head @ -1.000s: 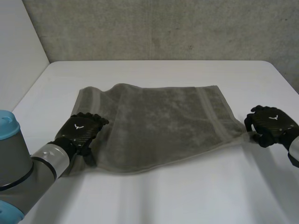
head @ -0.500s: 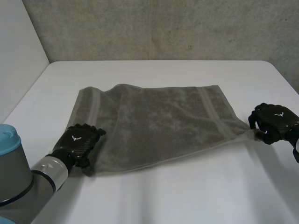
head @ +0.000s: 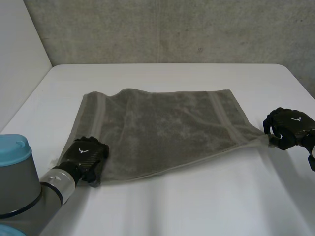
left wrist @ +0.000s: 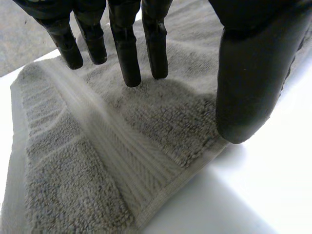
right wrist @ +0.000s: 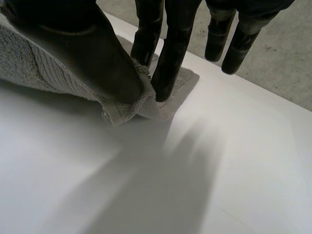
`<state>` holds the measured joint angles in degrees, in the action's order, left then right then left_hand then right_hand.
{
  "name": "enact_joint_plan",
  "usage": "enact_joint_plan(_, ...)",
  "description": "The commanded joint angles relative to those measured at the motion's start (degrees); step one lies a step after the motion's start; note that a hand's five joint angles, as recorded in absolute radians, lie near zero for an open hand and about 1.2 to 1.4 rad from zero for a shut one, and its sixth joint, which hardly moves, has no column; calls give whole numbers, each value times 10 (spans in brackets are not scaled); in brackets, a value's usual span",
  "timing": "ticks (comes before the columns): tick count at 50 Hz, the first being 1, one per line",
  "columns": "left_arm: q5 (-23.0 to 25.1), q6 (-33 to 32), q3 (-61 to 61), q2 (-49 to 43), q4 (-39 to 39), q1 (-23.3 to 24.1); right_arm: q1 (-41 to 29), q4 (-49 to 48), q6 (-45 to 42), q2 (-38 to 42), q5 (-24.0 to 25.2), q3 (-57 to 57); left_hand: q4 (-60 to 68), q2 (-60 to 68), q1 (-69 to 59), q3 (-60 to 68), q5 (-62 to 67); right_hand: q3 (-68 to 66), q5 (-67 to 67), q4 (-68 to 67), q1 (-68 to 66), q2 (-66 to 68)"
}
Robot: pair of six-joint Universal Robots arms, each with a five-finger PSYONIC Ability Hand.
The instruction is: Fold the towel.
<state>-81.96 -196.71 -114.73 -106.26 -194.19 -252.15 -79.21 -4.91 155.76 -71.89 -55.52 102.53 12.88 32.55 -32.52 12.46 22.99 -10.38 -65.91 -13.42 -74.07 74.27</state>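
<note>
A grey-green towel (head: pixel 162 130) lies spread on the white table (head: pixel 197 206), its near right corner drawn out to a point. My left hand (head: pixel 87 155) rests on the near left corner. In the left wrist view its fingers (left wrist: pixel 129 53) stand straight on the towel (left wrist: pixel 87 161), and the thumb (left wrist: pixel 253 73) hangs just off the towel's edge, apart from the fingers. My right hand (head: pixel 290 129) is at the near right corner. In the right wrist view its thumb (right wrist: pixel 83 44) and fingers pinch that corner (right wrist: pixel 124 111) slightly above the table.
A grey wall (head: pixel 172 29) rises behind the table's far edge. A pale panel (head: pixel 19 59) stands at the far left. White tabletop stretches in front of the towel, between my arms.
My left hand has slid back along the towel to its near left corner, its fingers drawing in a little. My right hand has shifted slightly right, pulling its corner tauter.
</note>
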Motion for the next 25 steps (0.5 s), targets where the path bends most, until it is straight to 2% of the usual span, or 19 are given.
enact_joint_plan(1, -9, 0, 10, -30, -1, 5, -1, 0, 0, 1, 0, 1, -29, 9, -9, -25, 4, 4, -41, 34, -59, 57)
enact_joint_plan(14, -14, -1, 17, -38, -17, 7, 0, -1, 0, 1, 0, 0, -29, 9, -9, -25, 4, 4, -41, 34, -59, 57)
enact_joint_plan(20, -34, -2, 26, -47, -22, 3, 3, -1, 2, 0, -2, -1, -29, 71, -71, -25, 66, 4, -41, 34, -59, 57)
enact_joint_plan(25, -35, -3, 27, -48, -24, -9, 6, -1, 1, 0, -2, -4, -29, 73, -73, -25, 68, 4, -41, 34, -59, 57)
